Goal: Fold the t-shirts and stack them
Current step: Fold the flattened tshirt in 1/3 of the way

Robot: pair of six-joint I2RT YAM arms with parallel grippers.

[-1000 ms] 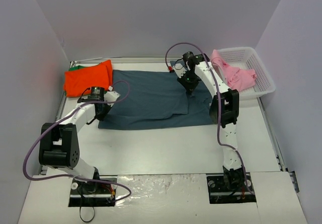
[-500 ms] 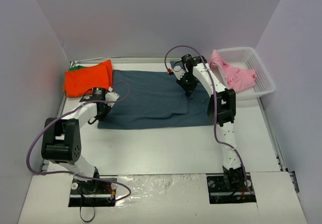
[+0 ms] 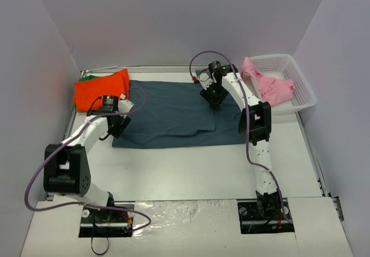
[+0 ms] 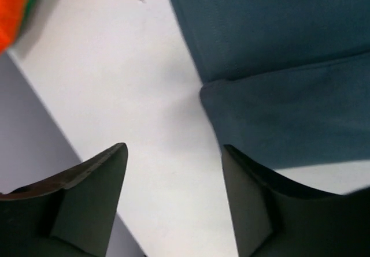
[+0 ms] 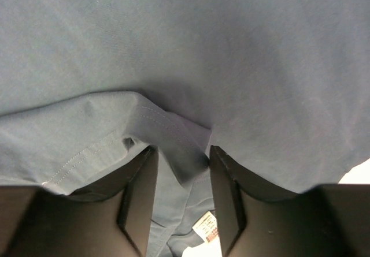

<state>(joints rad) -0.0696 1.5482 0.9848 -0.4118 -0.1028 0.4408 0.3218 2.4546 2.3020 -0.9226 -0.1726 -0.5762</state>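
A white table point(image 3: 191, 164) stands between pale walls. The blue shirt point(image 3: 173, 115) lies spread in the middle. The orange shirt point(image 3: 98, 89) sits far left. The pink shirt point(image 3: 272, 86) hangs from the basket point(image 3: 303, 89) far right. The left gripper point(image 4: 173, 153) is open at the blue shirt's left edge. The right gripper point(image 5: 182, 153) is open too, with a loose fold between its jaws.
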